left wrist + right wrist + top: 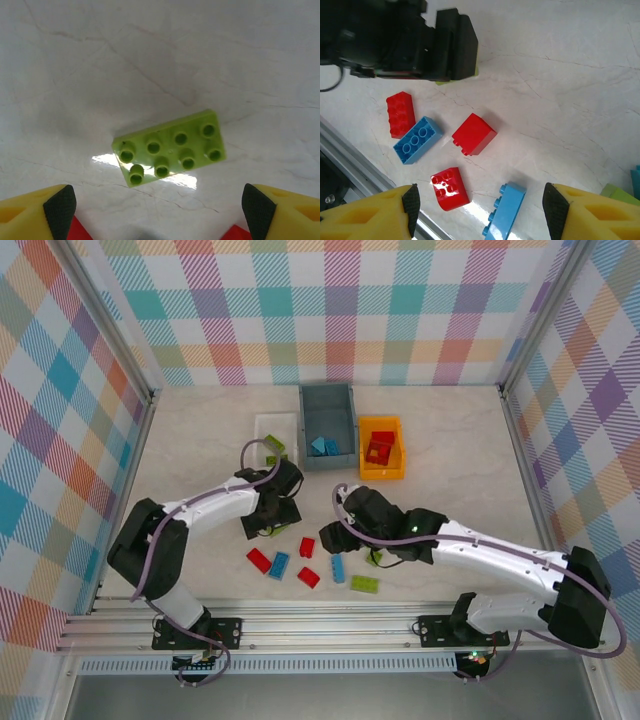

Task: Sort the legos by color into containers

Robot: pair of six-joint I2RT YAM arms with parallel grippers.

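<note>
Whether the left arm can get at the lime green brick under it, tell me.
Probably yes: the lime green brick lies studs up on the table, just ahead of the open left gripper, with nothing on or against it.

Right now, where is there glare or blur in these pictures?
Left wrist view: white glare on the table along the lower edge of the lime green brick, which looks slightly soft. Right wrist view: glare on the table next to the lowest red brick, whose top shines; the bricks there are sharp. Top external view: even light, no strong glare.
</note>
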